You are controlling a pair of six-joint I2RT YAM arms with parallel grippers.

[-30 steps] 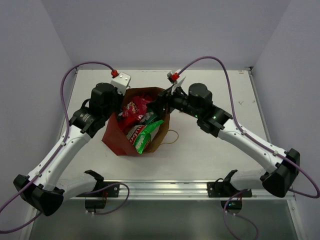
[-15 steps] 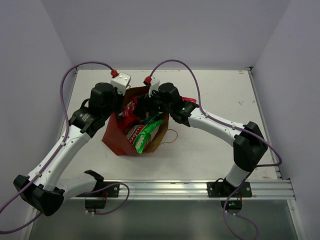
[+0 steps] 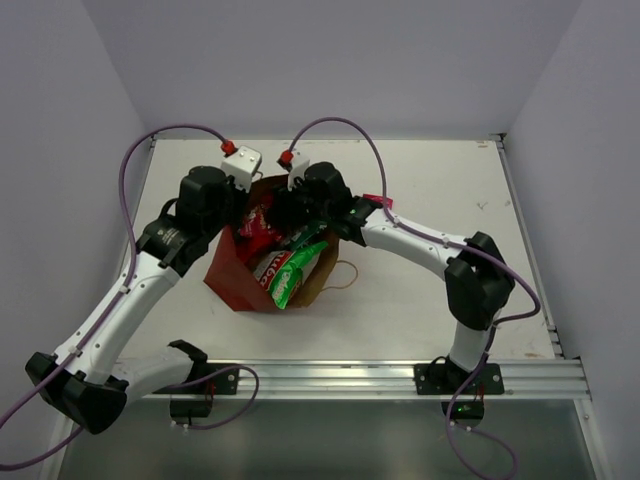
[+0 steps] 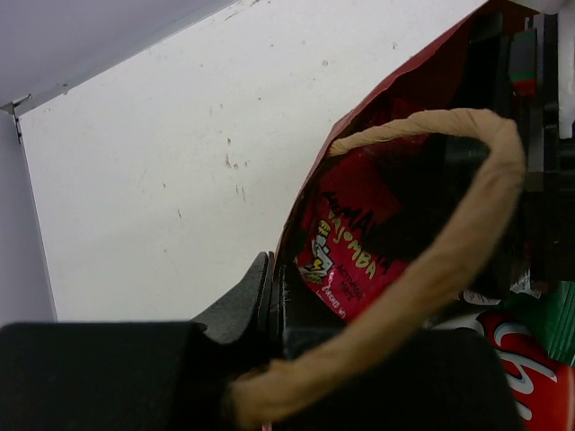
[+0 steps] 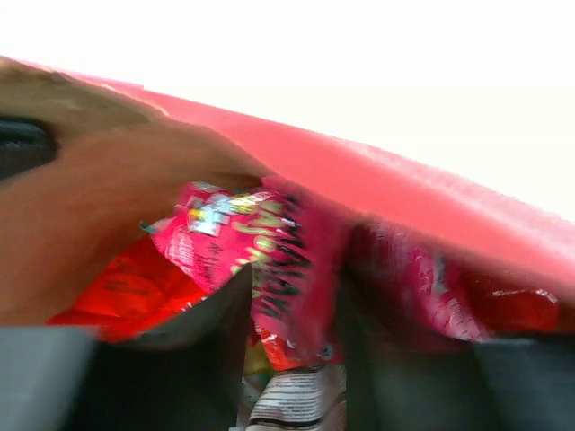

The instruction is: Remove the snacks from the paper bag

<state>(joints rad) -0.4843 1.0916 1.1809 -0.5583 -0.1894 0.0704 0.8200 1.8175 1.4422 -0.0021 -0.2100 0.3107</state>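
Most snacks look to be inside the paper bag [image 3: 232,280], nine o'clock of the table [image 3: 400,310] centre, one red packet already out: left gripper [image 4: 274,301] pinches its ten-o'clock rim, while right gripper [image 5: 292,296], blurred, seems parted around a red candy packet [image 5: 269,251].

paper bag [image 4: 454,49] rim seemingly pinched by left gripper [image 4: 272,289] | red packet [image 4: 346,260] inside

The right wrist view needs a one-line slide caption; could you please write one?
Open right tool straddles a pink snack packet inside the paper bag.
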